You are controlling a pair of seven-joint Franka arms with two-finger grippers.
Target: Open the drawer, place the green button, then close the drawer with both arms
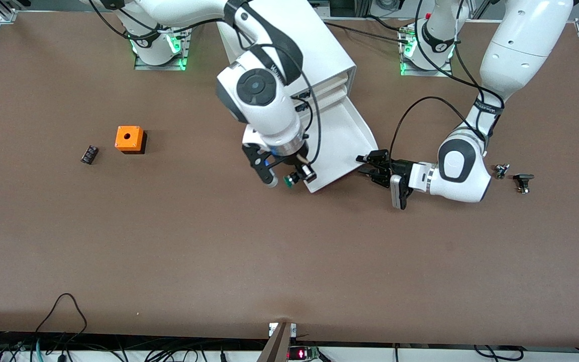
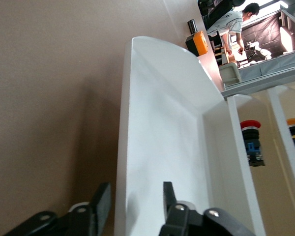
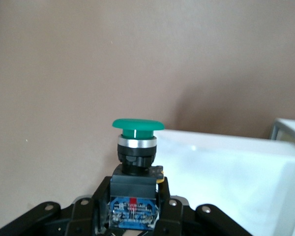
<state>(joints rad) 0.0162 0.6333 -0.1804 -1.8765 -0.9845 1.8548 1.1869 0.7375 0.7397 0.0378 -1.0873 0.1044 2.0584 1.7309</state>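
The drawer (image 1: pixel 342 146) stands pulled out of the cabinet (image 1: pixel 314 55), with the left gripper (image 1: pixel 370 166) at its front corner, fingers apart and straddling the drawer's wall. The right gripper (image 1: pixel 289 177) is clamped on the black body of the button (image 1: pixel 293 178), green cap outward, just off the drawer's front edge over the table (image 1: pixel 169 241). In my judgement, the button should be carried well inside the rim and lowered before release, so it cannot tip out.

We see a brown counter (image 1: pixel 169 241), a white drawer (image 1: pixel 342 136), a green-capped button (image 3: pixel 136 147) with black body and blue label, an orange cube (image 1: pixel 129 139), and white arms (image 1: pixel 264 100) with black pincers.
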